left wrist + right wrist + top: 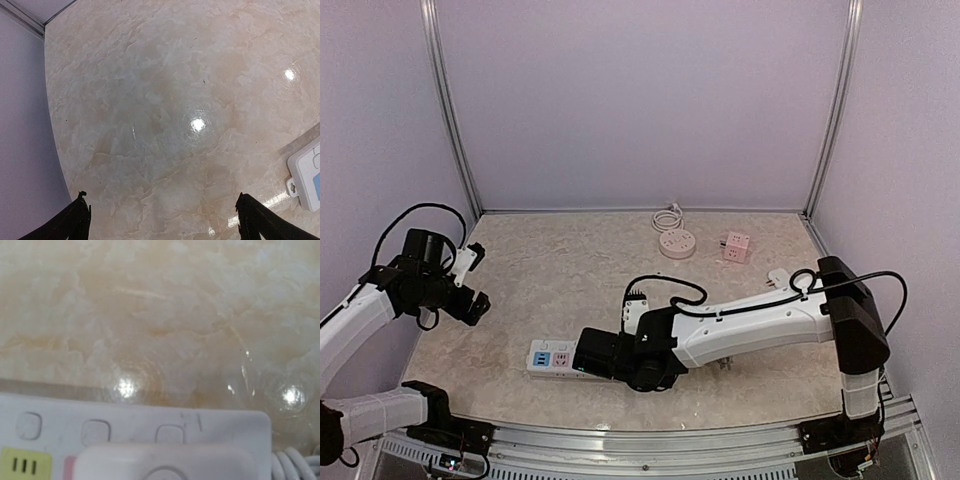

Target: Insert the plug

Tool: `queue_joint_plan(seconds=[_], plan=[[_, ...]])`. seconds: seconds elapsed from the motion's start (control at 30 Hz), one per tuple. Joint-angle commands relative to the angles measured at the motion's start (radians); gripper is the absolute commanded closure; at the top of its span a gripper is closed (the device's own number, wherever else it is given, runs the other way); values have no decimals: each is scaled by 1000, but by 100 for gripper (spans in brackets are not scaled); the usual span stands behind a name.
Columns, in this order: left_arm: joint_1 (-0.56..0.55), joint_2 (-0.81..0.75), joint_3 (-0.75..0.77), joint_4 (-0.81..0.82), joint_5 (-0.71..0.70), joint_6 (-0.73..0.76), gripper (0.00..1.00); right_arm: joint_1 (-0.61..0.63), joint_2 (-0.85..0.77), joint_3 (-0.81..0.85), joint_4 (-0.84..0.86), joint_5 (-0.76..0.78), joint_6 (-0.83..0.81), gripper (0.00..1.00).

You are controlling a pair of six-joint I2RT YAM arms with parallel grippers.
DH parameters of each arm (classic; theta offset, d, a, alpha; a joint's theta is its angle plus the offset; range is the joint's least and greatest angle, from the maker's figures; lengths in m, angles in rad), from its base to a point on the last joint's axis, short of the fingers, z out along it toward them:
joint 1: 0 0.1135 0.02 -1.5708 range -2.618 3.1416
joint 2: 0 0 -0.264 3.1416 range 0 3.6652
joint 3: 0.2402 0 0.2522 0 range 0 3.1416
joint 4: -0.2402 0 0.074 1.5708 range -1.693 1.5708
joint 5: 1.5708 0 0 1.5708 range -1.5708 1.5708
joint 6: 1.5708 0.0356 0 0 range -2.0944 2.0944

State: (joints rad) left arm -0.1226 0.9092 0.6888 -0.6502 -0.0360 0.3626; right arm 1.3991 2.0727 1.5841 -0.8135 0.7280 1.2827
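Jaws of the right gripper (590, 356) sit hidden beneath the wrist, low over the power strip (550, 357), so whether they pinch anything cannot be told. The right wrist view shows a white plug (165, 462) lying against the strip's face, near the end where the cable (295, 465) leaves. The plug looks light, rigid and smooth, so probably slippery. Its flat sides, clear of the pins, seem the best hold for a straight push. The strip may slide on the glossy tabletop (570, 280). The left gripper (165, 225) hangs well apart, jaws spread wide and holding nothing.
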Motion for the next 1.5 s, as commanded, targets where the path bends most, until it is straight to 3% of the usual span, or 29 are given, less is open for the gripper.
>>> queue_joint_plan(seconds=[0.0, 0.2, 0.57, 0.67, 0.7, 0.83, 0.93, 1.07, 1.13, 1.33, 1.47], plan=[[10, -11, -11, 16, 13, -10, 1, 11, 52, -51, -122, 14, 50, 100], [16, -7, -5, 32, 5, -12, 1, -58, 48, -257, 5, -79, -16, 100], [49, 5, 1, 31, 7, -13, 1, -107, 36, -249, -56, -72, -101, 99], [49, 12, 3, 27, 16, -12, 1, -108, -4, -161, -67, -71, -181, 18], [50, 14, 4, 26, 16, -12, 1, -110, -24, -126, -76, -69, -200, 3], [54, 13, 9, 16, 20, -10, 1, -125, -127, -32, -76, -87, -326, 0], [59, 12, 8, 10, 24, -7, 1, -168, -223, 4, -72, -188, -456, 0], [73, 17, 9, 8, 24, -4, 1, -314, -319, 2, -76, -454, -575, 0], [81, 21, 11, 3, 22, -2, 1, -429, -349, -9, -90, -499, -589, 2], [114, 38, 13, -2, 6, -4, 1, -758, -363, -34, 27, -331, -626, 2], [152, 61, 16, 0, -6, -8, 1, -910, -260, -2, 157, -312, -664, 0]])
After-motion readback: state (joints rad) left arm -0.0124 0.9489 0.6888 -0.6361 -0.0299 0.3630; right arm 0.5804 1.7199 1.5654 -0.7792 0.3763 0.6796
